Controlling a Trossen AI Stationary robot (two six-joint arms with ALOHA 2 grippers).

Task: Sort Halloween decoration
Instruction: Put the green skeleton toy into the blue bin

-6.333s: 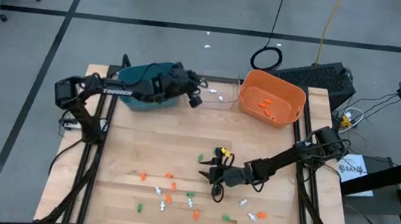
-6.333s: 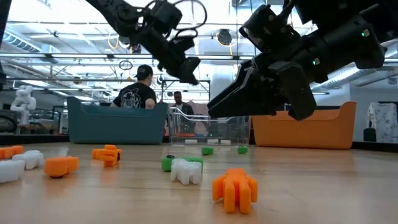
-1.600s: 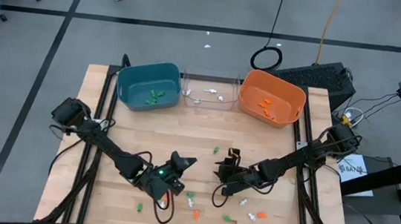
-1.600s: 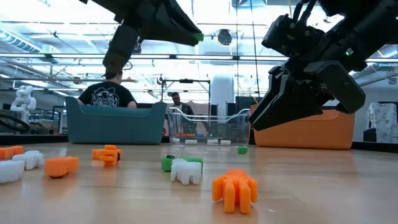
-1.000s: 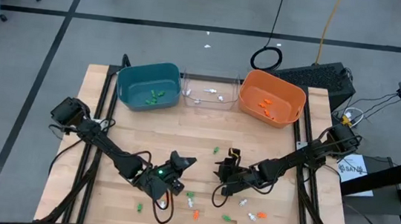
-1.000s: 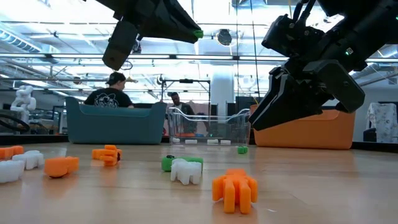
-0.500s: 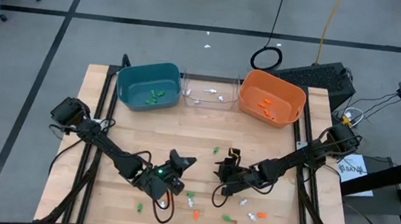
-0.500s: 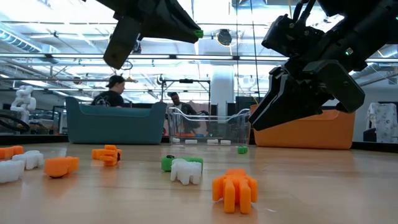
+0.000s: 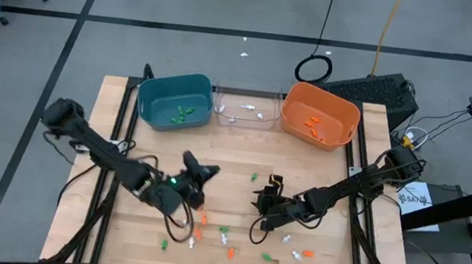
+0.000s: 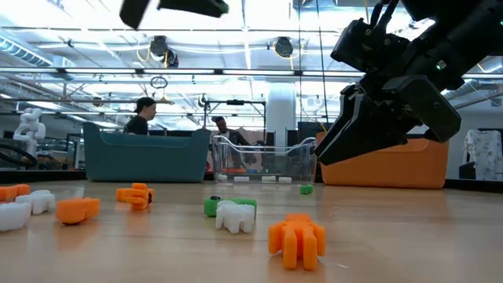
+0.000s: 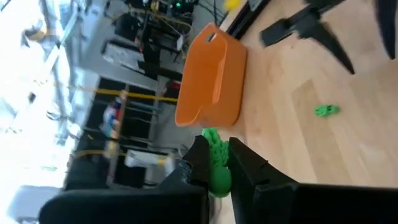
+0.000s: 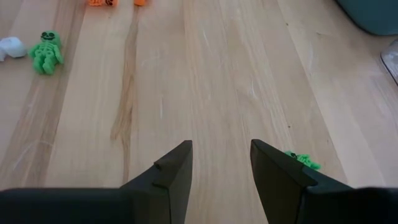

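Note:
The Halloween decoration is small orange, green and white trinkets. Several lie scattered on the near half of the table (image 9: 208,234), and they also show in the low view (image 10: 297,238). My left gripper (image 9: 207,174) hangs above the table's middle, left of centre, shut on a green trinket (image 11: 215,163). In the low view only its underside shows at the top edge (image 10: 177,6). My right gripper (image 9: 260,207) stands open, low over the table right of centre. Nothing sits between its fingers (image 12: 221,163). One green trinket (image 12: 303,160) lies just beside one finger. My left gripper pinches the green trinket's body (image 11: 217,171) between its two fingertips. One end of the figure (image 11: 210,134) sticks out past the tips. The fingers come from the table's left, slanting slightly downward. The trinket is lifted clear of the table.
Along the far edge stand a teal bin (image 9: 173,101), a clear bin (image 9: 246,107) and an orange bin (image 9: 319,114), each with a few trinkets inside. Bare wood lies between the bins and the grippers. People show in the room behind the table (image 10: 141,115).
My left gripper has risen and drawn back toward the table's far left, rolling about its own axis, with the green trinket still between its fingers. In the low view it has climbed almost out of the top. My right gripper has kept still.

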